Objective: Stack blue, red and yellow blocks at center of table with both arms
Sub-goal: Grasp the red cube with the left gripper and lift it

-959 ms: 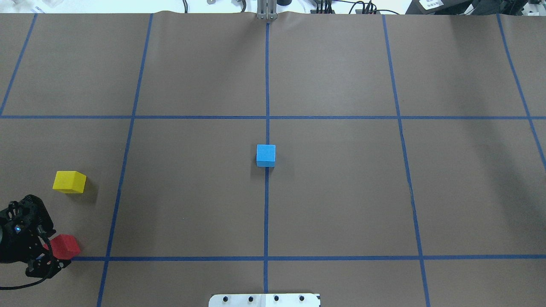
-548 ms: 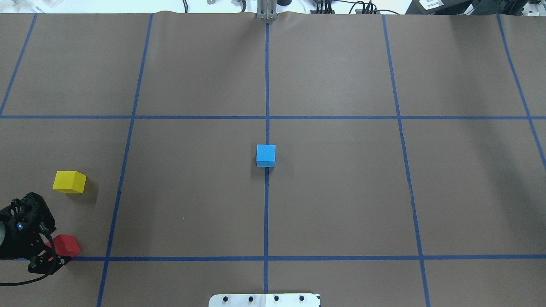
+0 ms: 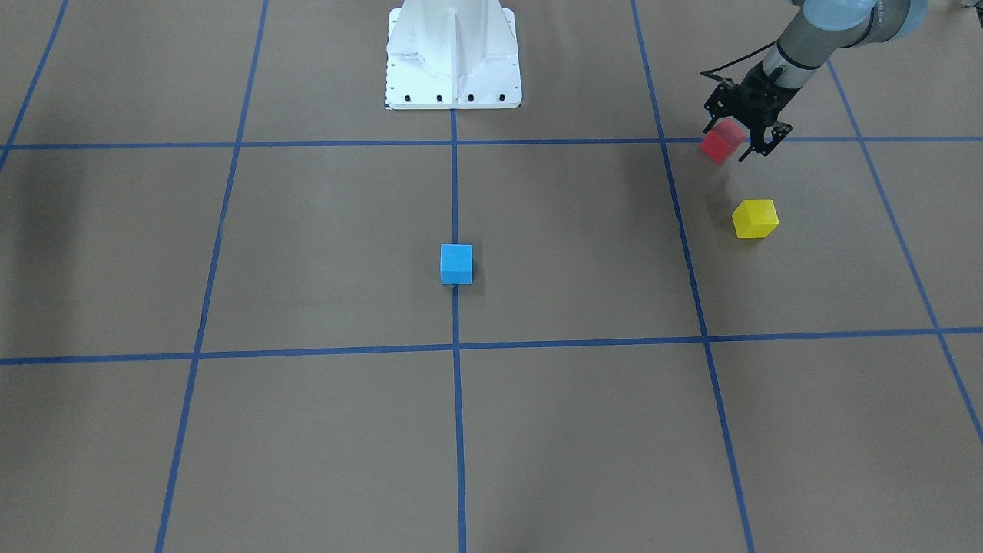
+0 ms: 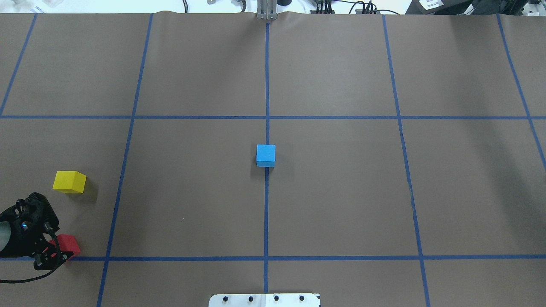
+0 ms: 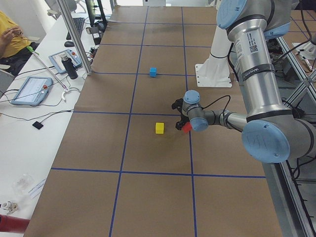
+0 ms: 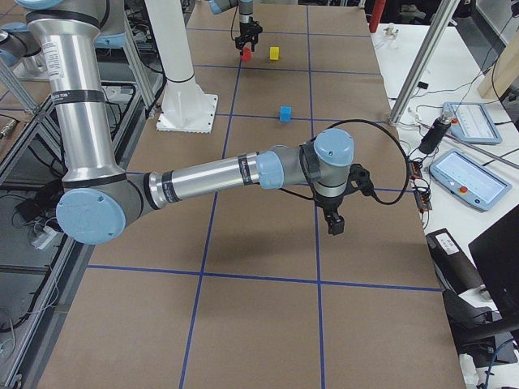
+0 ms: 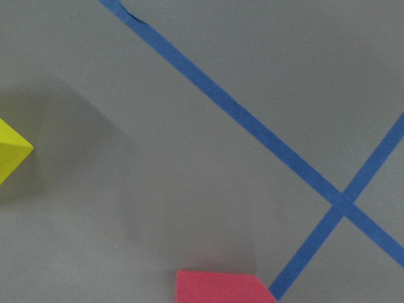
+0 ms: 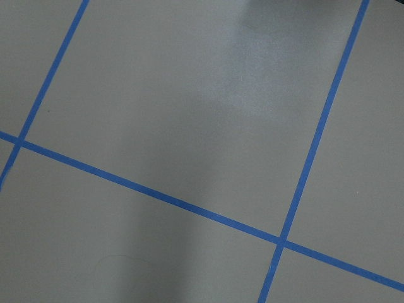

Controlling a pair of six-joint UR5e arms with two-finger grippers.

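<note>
The blue block (image 4: 265, 154) sits at the table's centre on the middle tape line, also in the front view (image 3: 456, 263). The yellow block (image 4: 69, 181) lies at my far left, and the red block (image 4: 69, 244) just nearer me. My left gripper (image 4: 54, 257) is open, its fingers straddling the red block (image 3: 722, 144), low over it. The left wrist view shows the red block's top edge (image 7: 221, 287) and a yellow corner (image 7: 9, 154). My right gripper (image 6: 334, 223) shows only in the exterior right view, over bare table; it is open.
Blue tape lines divide the brown table into squares. The white robot base plate (image 3: 453, 54) is at the near edge (image 4: 264, 299). A side desk with tablets (image 6: 462, 174) and a metal post (image 5: 74, 34) borders the table's far side.
My left gripper has moved in over the red block, covering more of it in the overhead view. The blue and yellow blocks have not moved.
</note>
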